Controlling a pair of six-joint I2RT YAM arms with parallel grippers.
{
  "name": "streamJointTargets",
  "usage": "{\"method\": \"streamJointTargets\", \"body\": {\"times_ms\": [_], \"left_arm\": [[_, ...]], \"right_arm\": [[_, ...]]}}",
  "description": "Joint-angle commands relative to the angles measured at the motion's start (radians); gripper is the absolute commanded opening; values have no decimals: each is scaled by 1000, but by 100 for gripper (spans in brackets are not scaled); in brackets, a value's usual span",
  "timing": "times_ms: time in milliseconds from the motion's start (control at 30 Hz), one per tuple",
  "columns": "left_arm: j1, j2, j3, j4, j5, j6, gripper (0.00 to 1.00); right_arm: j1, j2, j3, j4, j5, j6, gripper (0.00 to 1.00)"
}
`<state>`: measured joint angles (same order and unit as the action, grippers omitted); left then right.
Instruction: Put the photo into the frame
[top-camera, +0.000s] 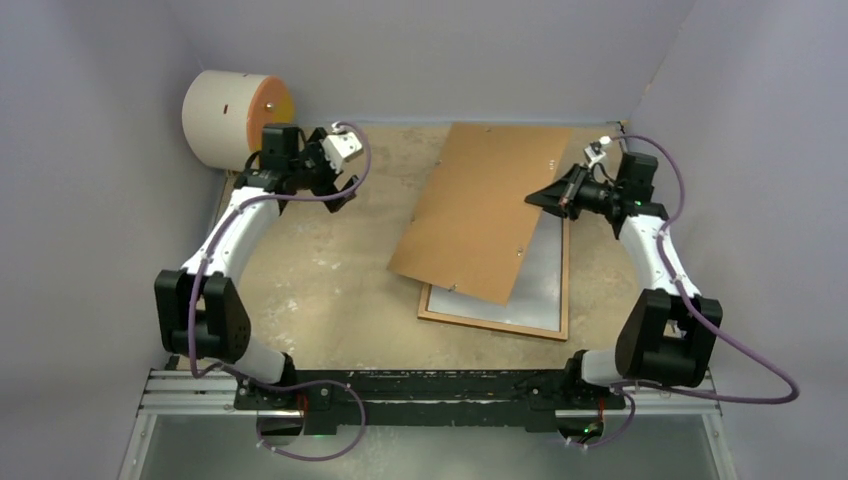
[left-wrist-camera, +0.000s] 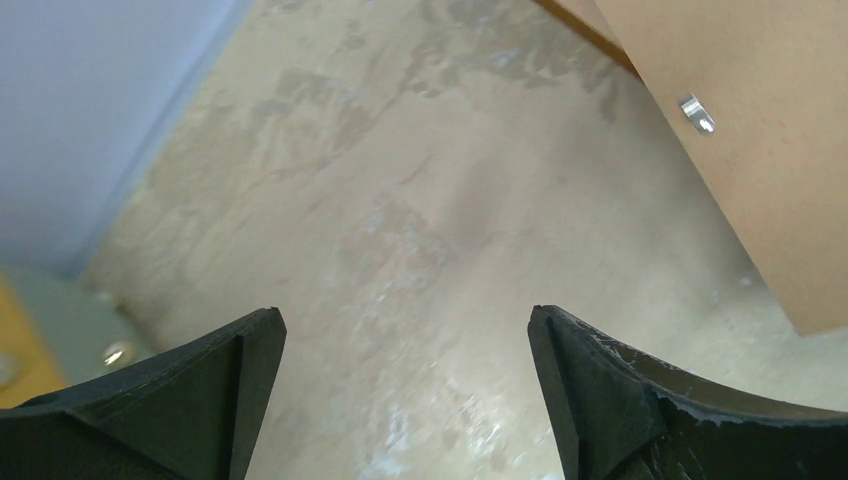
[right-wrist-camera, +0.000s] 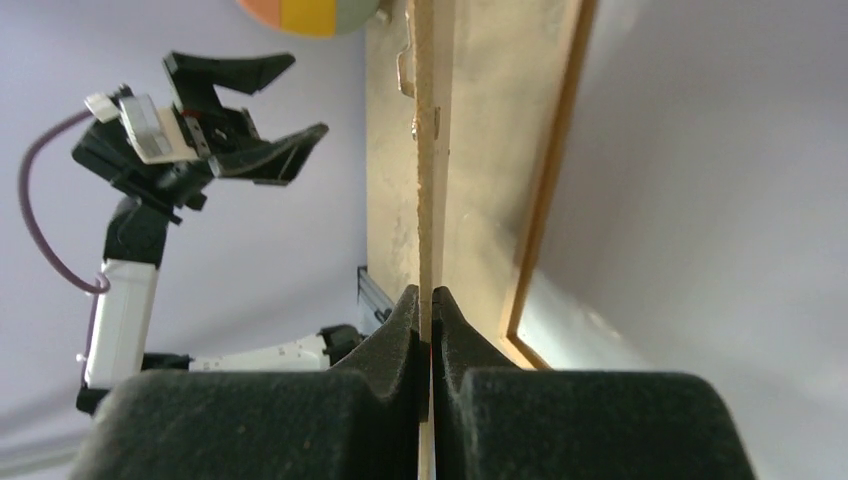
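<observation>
Thin orange-brown wooden rectangular frame (top-camera: 492, 326) lies flat on the beige mottled table (top-camera: 330, 270), grey pane facing up. A plain brown backing board (top-camera: 480, 210) is held in the air askew above the frame's far-left part. Right gripper (right-wrist-camera: 430, 296), over the frame's right side, is clamped on this board's edge. Left gripper (left-wrist-camera: 405, 335), well left of the frame near a cream-and-orange cylinder (top-camera: 225, 118), has its jaws wide apart and holds nothing. The photo cannot be made out.
</observation>
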<state>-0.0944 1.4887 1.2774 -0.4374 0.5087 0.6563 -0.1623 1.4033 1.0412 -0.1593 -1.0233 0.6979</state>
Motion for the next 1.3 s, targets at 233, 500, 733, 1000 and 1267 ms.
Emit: {"method": "streamJointTargets", "body": {"times_ms": [233, 500, 733, 1000, 1267], "left_arm": [[-244, 295, 54, 297, 31, -339, 99], [-310, 477, 99, 421, 16, -471, 94], [-335, 558, 135, 492, 22, -531, 93], [-366, 612, 158, 489, 26, -534, 88], [-398, 643, 170, 459, -9, -499, 83]], "right_arm": [[-141, -179, 142, -277, 78, -52, 0], [-200, -217, 231, -382, 371, -90, 0], [-238, -258, 211, -343, 467, -41, 0], [-246, -272, 165, -260, 421, 31, 0], [-246, -289, 134, -209, 401, 73, 0]]}}
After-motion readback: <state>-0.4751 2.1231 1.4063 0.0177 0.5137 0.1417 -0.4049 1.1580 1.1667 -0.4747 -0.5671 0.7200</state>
